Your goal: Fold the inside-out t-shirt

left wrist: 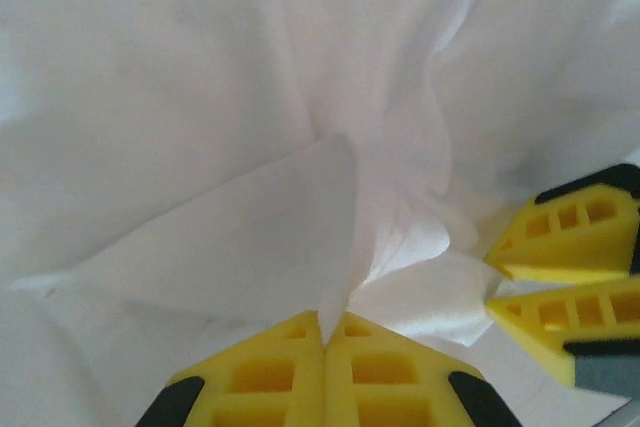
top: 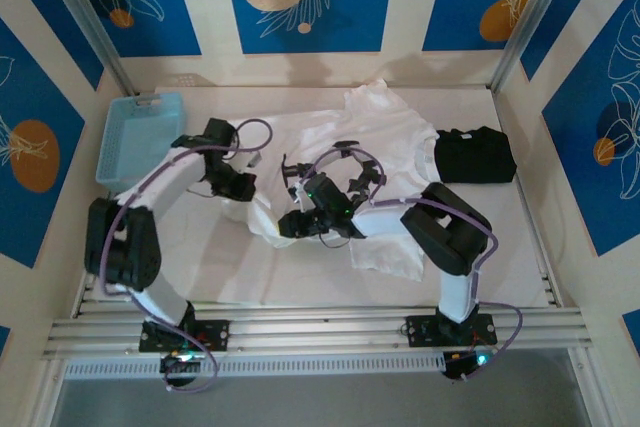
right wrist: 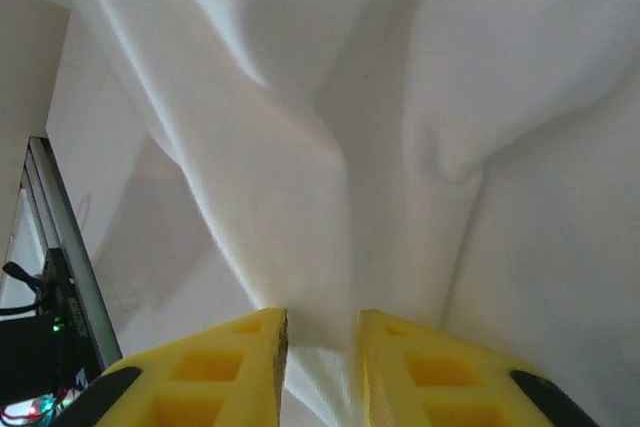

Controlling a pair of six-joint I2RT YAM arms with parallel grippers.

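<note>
White thin cotton t-shirt sits pinched in the closed left gripper; the right gripper, jaws apart around a fold, could let it slip.

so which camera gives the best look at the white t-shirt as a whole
Top external: it takes in nearly the whole t-shirt, spread and bunched between the arms. Left wrist is a close-up of one fold pinched in the shut left pincer; right wrist, of cloth running between the right pincer's parted fingers.

White-and-black arms, lilac cables, yellow fingers.
</note>
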